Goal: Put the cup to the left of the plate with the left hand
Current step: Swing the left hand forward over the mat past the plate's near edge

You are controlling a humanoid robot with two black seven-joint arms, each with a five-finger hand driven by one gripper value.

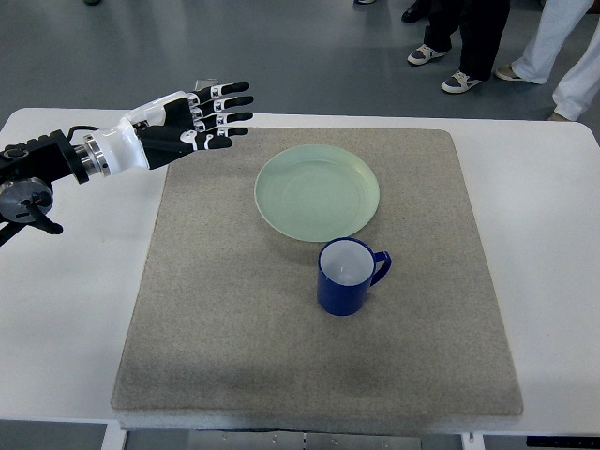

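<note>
Your left hand [202, 117] hangs over mat [234, 328] far-left corner, fingers straight, holding nothing. Cup [347, 277] stands upright just near side of plate [317, 191], handle to right. Bystanders' legs [469, 42] beyond table [56, 309], cut off at frame top.

Left arm [42, 164] cut off by left edge, only forearm and hand show. Table [66, 309] cropped at both sides. Beyond the table's far edge, people [469, 42] cut off at top, only legs and shoes visible. Cup [349, 277] hides a bit of mat [234, 319] behind it.
</note>
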